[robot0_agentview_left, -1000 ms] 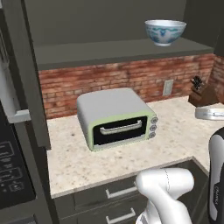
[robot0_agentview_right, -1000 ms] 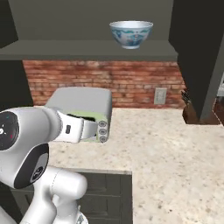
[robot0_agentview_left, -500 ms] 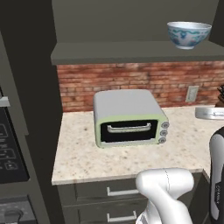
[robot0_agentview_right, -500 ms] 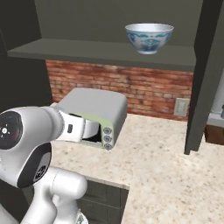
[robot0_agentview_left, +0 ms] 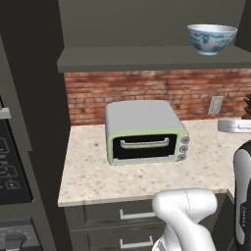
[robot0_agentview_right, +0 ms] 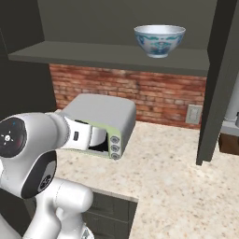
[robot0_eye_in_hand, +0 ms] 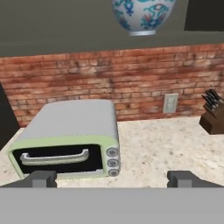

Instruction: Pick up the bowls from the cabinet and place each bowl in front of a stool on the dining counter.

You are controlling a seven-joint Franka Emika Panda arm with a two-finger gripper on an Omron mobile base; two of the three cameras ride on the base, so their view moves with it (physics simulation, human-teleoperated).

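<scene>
A white bowl with a blue pattern [robot0_agentview_left: 212, 38] [robot0_agentview_right: 159, 40] [robot0_eye_in_hand: 142, 15] stands upright on the grey shelf board of the dark cabinet [robot0_agentview_left: 147, 59] [robot0_agentview_right: 93, 53], toward its right end. In the hand view my gripper [robot0_eye_in_hand: 113, 178] is open, its two dark fingertips [robot0_eye_in_hand: 41, 178] far apart and nothing between them. It hangs low over the counter, well below the bowl and in front of it. The dining counter is out of view.
A pale-green toaster oven [robot0_agentview_left: 144, 131] [robot0_agentview_right: 100, 123] [robot0_eye_in_hand: 70, 138] sits on the speckled counter [robot0_agentview_left: 88, 171] under the shelf, against a brick wall. A knife block [robot0_eye_in_hand: 212, 117] stands at the right. The cabinet's dark side wall [robot0_agentview_right: 217, 79] comes down at the right of the bowl.
The whole picture has shifted: the base has driven, so the bowl, shelf and toaster oven now sit further right in both base views. The jaws stayed open.
</scene>
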